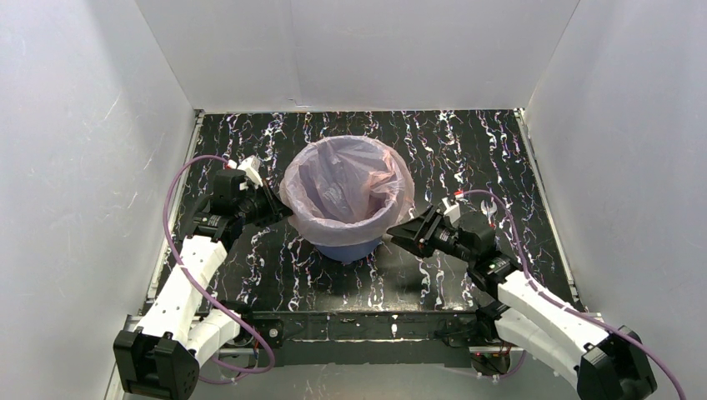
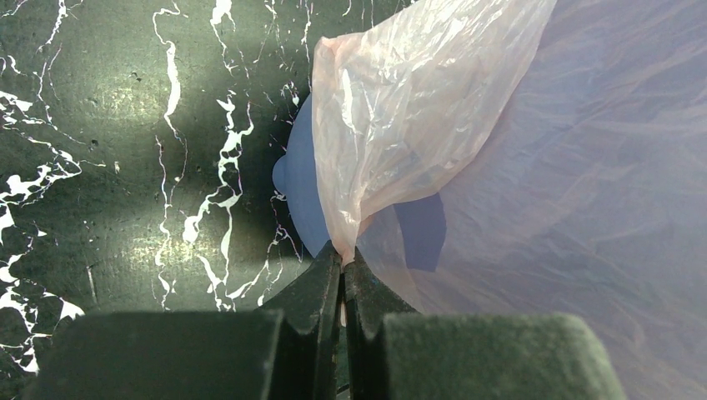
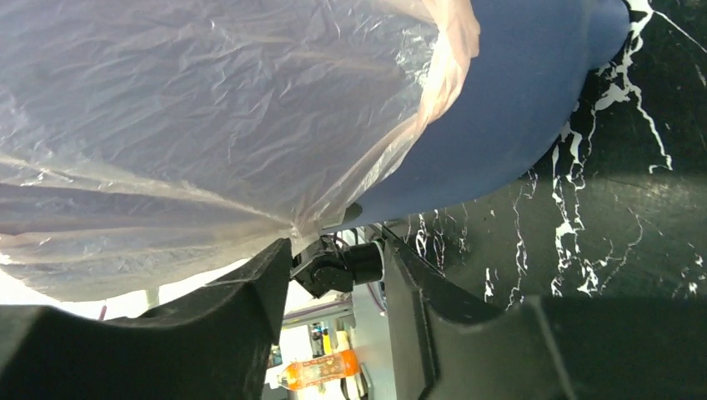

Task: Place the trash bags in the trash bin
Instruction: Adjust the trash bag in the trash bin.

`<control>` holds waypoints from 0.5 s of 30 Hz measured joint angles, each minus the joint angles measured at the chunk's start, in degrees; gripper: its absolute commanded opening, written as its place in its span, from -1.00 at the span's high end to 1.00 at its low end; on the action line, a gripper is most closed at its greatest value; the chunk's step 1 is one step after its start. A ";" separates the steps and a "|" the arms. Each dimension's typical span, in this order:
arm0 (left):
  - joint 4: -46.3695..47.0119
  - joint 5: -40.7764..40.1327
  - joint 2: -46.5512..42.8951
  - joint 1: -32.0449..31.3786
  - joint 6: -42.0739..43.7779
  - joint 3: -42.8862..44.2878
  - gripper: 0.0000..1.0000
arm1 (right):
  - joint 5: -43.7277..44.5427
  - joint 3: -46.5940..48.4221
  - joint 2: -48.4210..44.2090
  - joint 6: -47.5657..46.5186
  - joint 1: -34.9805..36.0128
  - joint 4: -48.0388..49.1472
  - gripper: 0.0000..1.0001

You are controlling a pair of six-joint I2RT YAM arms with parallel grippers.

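Note:
The blue trash bin [image 1: 352, 249] stands upright in the middle of the dark marbled table. The pale-pink trash bag [image 1: 346, 187] lines it, its mouth spread wide and folded down over the rim. My left gripper [image 1: 279, 210] is at the bin's left side. In the left wrist view it [image 2: 343, 260] is shut on a pinch of the bag's film [image 2: 400, 108], beside the bin's wall [image 2: 298, 192]. My right gripper [image 1: 398, 236] is at the bin's lower right. In the right wrist view it [image 3: 338, 246] is open, just under the bag's draped edge [image 3: 208, 125] and the bin [image 3: 508, 108].
White walls [image 1: 92, 167] close in the table on the left, back and right. The marbled tabletop [image 1: 500, 158] runs round the bin. Past the table's edge, an orange bottle [image 3: 321, 369] shows in the right wrist view.

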 measured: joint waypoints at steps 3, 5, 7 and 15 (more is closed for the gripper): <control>-0.22 -0.07 -0.28 0.00 0.24 0.00 1.00 | 0.66 1.75 -2.51 -3.15 0.04 -5.92 -0.22; -0.42 -0.13 -0.63 0.00 0.31 -0.02 1.00 | 1.95 3.87 -5.07 -5.73 0.07 -10.75 -0.22; -0.44 -0.22 -1.11 0.00 0.44 -0.17 1.00 | 3.74 6.71 -7.65 -8.48 0.11 -15.80 -0.20; -0.85 -1.01 -1.90 0.00 0.76 -1.79 0.68 | 12.13 23.30 -10.69 -23.67 0.22 -32.52 0.30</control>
